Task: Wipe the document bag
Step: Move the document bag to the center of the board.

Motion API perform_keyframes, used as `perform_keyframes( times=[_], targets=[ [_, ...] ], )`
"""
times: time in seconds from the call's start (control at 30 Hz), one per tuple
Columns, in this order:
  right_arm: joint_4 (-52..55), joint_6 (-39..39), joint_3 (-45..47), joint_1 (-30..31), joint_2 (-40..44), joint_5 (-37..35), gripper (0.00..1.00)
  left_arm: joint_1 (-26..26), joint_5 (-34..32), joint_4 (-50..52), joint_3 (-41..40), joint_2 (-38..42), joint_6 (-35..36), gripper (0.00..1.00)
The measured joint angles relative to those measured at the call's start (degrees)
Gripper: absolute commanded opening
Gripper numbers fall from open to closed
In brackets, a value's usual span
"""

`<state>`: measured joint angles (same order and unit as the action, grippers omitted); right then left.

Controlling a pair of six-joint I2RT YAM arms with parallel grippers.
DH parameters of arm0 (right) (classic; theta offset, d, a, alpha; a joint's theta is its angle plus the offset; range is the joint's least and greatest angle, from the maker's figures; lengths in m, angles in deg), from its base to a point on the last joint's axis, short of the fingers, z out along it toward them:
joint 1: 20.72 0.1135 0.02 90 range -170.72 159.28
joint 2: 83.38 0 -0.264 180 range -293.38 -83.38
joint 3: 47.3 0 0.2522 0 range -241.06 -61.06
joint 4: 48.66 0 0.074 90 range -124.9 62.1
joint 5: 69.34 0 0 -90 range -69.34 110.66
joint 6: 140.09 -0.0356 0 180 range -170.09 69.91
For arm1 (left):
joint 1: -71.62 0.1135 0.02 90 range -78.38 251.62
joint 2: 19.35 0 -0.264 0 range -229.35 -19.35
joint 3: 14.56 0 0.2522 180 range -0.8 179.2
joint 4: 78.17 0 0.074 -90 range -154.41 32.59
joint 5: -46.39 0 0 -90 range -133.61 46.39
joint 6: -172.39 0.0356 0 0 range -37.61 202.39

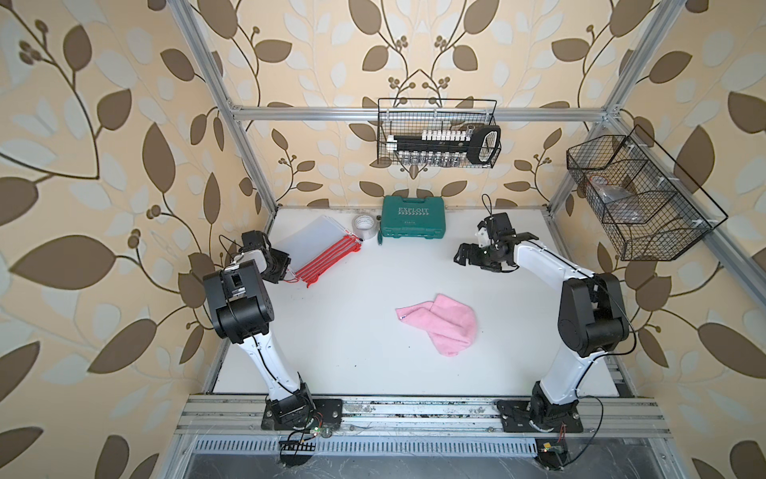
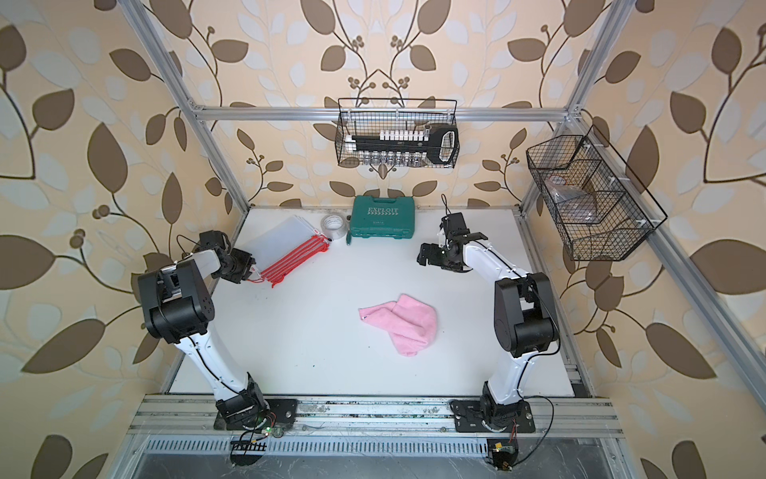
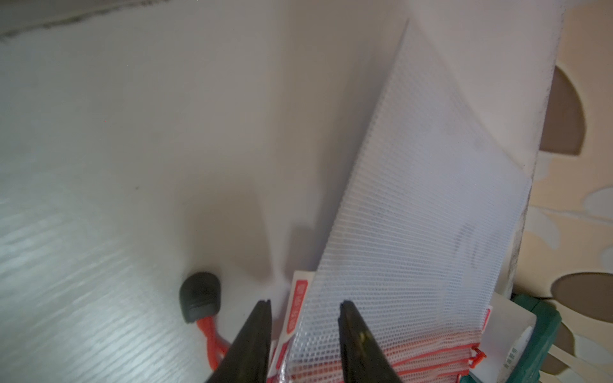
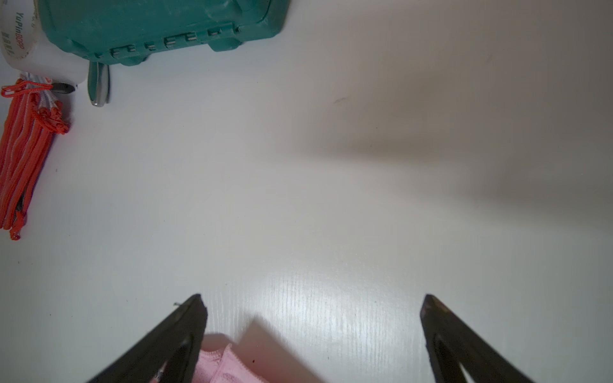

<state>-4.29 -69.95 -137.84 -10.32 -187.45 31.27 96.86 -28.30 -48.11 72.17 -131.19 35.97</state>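
Document bag [image 1: 317, 238], a flat pouch of translucent white mesh with a red zip edge, lay on top of a small stack of like pouches at the far left of the white surface [image 1: 352, 352]. It was just left of a roll of clear tape [image 1: 363, 226] and a green plastic tool case [image 1: 412, 222]. The left hand [image 3: 305, 308] sat at the near end of the zip edge, its jaws a narrow gap apart with the bag's corner between them; no firm pinch showed. The right hand [image 4: 311, 301] hung spread wide and empty over bare surface at the far right. A soft pink cloth [image 1: 443, 327], loosely folded, lay well apart, nearer the middle. The bag looked light, thin, floppy and slick, likely to slide or drag its neighbours. The stiffer zip hem therefore seemed the best place to hold it.
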Motion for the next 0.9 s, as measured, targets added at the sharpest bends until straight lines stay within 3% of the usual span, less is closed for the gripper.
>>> perform_keyframes(
  times=[0.13, 0.37, 0.6, 0.9],
  targets=[
    [0.0, 0.0, -0.2, 0.1, 0.0, 0.3, 0.98, 0.0, -0.5, 0.1, 0.0, 0.0, 0.0, 0.41],
    [0.0, 0.0, -0.2, 0.5, -0.2, 0.4, 0.98, 0.0, -0.7, -0.3, -0.2, -0.2, -0.1, 0.26],
    [0.0, 0.0, -0.3, 1.1, -1.2, 0.8, 0.98, -0.1, -0.5, -2.8, -0.7, -1.2, -0.3, 0.25],
    [-0.1, 0.0, -0.3, 1.7, -1.3, 0.9, 0.98, -0.1, -0.3, -4.6, -2.0, -1.3, -1.2, 0.08]
  ],
)
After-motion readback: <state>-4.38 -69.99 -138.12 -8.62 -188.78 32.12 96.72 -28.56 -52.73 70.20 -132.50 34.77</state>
